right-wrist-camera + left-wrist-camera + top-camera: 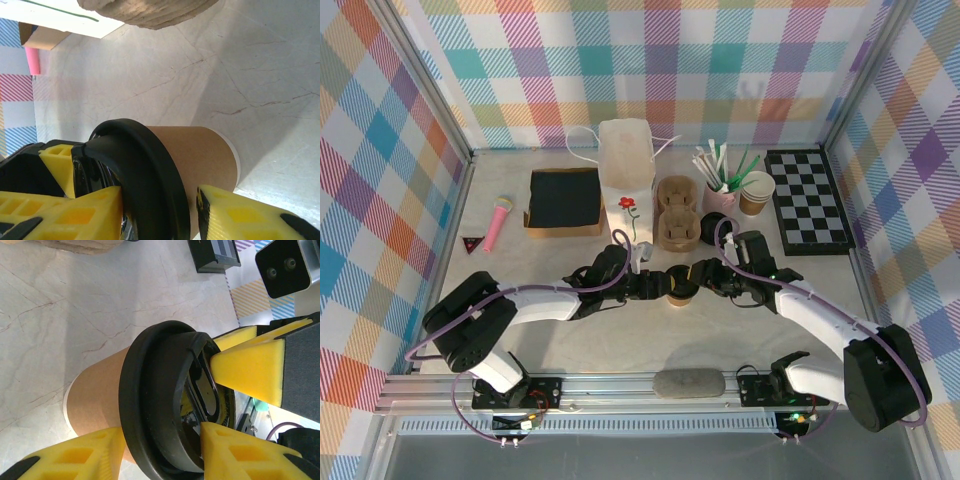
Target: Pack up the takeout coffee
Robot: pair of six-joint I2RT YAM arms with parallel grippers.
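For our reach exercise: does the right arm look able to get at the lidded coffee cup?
Probably yes: the right gripper straddles the coffee cup at its black lid, with the left gripper close alongside.

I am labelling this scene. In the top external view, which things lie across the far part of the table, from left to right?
Small dark triangle, pink toy microphone, black square pad in a cardboard tray, white paper bag, brown pulp cup carrier, pink cup of straws, open brown paper cup, black-and-white checkerboard.
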